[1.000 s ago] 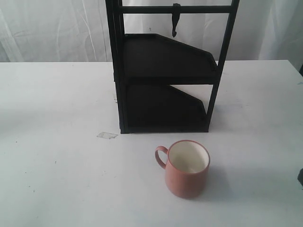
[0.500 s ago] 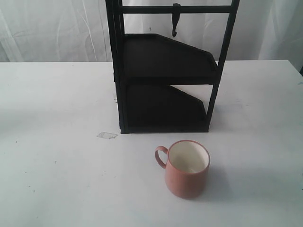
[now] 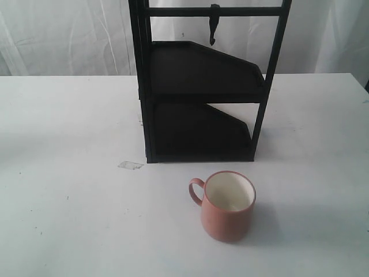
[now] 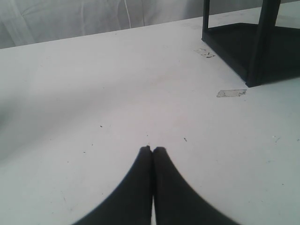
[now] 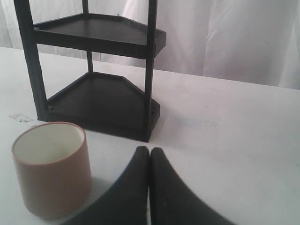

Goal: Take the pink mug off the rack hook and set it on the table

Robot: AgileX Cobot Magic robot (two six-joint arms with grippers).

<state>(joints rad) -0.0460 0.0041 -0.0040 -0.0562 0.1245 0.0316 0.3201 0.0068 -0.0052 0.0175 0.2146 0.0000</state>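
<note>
The pink mug (image 3: 228,206) stands upright on the white table (image 3: 69,190), in front of the black rack (image 3: 202,86), its handle pointing left. It also shows in the right wrist view as the pink mug (image 5: 51,168), beside my right gripper (image 5: 149,151), which is shut on nothing and apart from it. The rack hook (image 3: 214,23) hangs bare from the top crossbar. My left gripper (image 4: 153,150) is shut and empty over bare table (image 4: 93,93). Neither gripper shows in the exterior view.
The rack (image 5: 93,70) has two dark shelves. A small scrap of tape (image 3: 131,165) lies on the table left of the rack's foot, also seen as tape (image 4: 231,93) near the rack base (image 4: 253,51). A white curtain hangs behind.
A dark shape at the right edge of the exterior view has gone out of sight. The mug and rack have not moved.
</note>
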